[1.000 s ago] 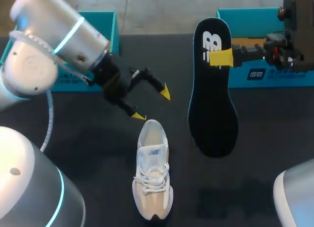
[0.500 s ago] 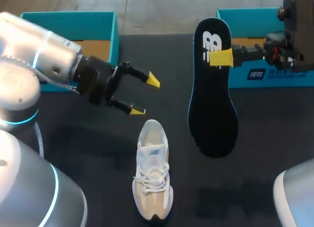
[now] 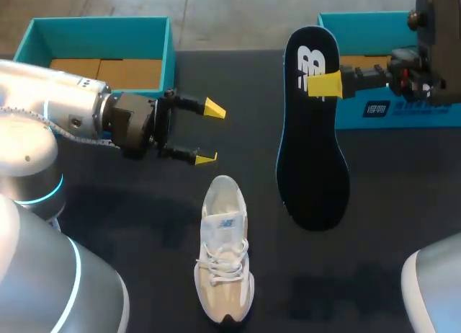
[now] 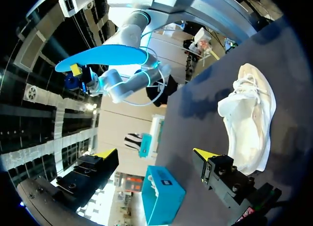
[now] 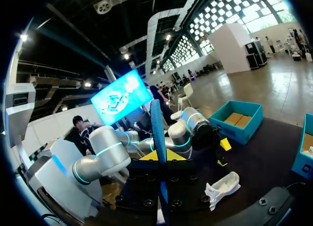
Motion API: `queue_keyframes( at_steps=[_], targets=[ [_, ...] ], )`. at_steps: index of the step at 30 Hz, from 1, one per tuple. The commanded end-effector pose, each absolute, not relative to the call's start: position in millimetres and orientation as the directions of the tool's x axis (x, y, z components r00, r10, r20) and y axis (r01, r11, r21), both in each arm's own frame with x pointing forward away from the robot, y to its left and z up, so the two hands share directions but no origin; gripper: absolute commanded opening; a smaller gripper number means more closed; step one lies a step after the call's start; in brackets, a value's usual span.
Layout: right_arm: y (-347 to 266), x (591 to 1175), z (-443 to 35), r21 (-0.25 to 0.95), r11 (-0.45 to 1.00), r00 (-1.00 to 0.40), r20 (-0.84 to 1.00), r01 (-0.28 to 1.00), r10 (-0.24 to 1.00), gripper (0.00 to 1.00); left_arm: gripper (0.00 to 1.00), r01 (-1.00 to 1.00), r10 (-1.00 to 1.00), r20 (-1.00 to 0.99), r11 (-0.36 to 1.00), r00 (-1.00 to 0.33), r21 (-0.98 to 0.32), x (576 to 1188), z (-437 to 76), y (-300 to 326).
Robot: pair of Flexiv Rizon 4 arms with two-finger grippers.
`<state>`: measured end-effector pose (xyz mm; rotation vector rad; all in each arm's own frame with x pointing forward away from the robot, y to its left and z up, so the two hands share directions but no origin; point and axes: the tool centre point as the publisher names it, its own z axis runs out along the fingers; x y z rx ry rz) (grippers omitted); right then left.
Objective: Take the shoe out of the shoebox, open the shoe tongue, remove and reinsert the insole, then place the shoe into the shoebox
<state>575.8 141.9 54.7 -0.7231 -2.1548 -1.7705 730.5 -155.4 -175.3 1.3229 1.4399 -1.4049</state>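
Right end effector [image 3: 324, 84], upper right, gripped black insole [image 3: 313, 167]. Left end effector [image 3: 210, 133], centre left, gaped wide, empty. Shoe [image 3: 225, 257] lay lower centre.

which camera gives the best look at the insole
The head view: the insole shows its whole dark top face, held by the right gripper. The left wrist view catches only its blue underside, far off; the right wrist view sees it edge-on in its own grip.
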Motion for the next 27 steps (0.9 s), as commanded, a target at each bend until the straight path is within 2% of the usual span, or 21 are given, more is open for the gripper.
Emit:
queue_keyframes(
  at_steps=[1,11,14,27],
  targets=[
    [145.2,579.4,56.6,0.837,0.139,-0.842,0.497,0.529,0.209,0.0,1.0,0.966,0.122,-0.972,-0.136,-0.202,-0.218,733.5,-176.8,-154.5],
    [145.2,579.4,56.6,0.837,0.139,-0.842,0.497,0.529,0.209,0.0,1.0,0.975,0.019,-0.987,-0.154,-0.157,-0.158,740.8,-169.9,-149.4],
    [145.2,579.4,56.6,0.837,0.139,-0.842,0.497,0.529,0.209,0.0,1.0,0.987,-0.045,-0.994,-0.132,-0.096,-0.089,742.9,-166.1,-147.7],
    [145.2,579.4,56.6,0.837,0.139,-0.842,0.497,0.529,0.209,0.0,1.0,0.987,-0.045,-0.994,-0.132,-0.096,-0.089,742.9,-166.1,-147.7]
  ],
)
